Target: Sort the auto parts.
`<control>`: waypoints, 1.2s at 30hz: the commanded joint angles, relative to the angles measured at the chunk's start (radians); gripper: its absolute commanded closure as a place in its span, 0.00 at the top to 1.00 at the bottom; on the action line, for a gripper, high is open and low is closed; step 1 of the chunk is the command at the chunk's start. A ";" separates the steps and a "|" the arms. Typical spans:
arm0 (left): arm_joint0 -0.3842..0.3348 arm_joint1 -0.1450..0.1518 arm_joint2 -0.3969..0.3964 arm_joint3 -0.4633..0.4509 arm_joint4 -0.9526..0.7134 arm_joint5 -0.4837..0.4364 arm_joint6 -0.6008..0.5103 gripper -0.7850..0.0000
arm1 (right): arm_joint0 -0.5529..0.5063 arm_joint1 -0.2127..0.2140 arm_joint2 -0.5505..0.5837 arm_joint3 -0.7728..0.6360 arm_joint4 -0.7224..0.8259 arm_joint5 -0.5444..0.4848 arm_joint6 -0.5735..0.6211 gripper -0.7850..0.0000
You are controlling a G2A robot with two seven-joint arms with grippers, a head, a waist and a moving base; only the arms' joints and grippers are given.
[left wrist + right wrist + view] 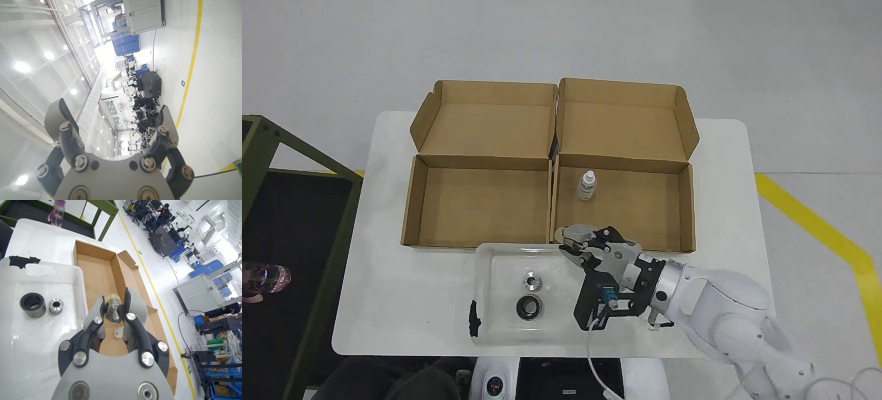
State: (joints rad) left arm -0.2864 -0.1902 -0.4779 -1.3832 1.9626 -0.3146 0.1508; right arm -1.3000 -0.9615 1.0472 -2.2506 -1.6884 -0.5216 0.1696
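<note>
My right gripper (114, 300), jaws closed on the threaded part (113, 310), sits just above the cardboard box (642, 210) near wall. I judge this the placement step. The next move calls for advancing over the box floor, then releasing.

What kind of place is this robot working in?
Probably a big factory hall or robot workshop. There's a yellow line painted on the floor, large blue machines and a metal-framed cabinet farther off, and metal parts in a tray.
</note>
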 commanded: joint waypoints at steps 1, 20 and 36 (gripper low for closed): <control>0.000 0.000 0.000 0.000 0.000 0.000 0.000 1.00 | -0.007 0.000 0.008 -0.008 -0.008 0.006 -0.020 0.00; 0.000 0.000 0.000 0.000 0.000 0.000 0.000 1.00 | -0.024 0.004 0.109 0.050 -0.020 -0.050 -0.106 0.00; 0.000 0.000 0.000 0.000 0.000 0.000 0.000 1.00 | 0.088 -0.004 0.140 0.186 0.110 -0.195 0.063 0.00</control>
State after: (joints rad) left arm -0.2864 -0.1902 -0.4779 -1.3832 1.9626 -0.3146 0.1508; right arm -1.2248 -0.9643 1.1873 -2.0797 -1.5954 -0.7041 0.2048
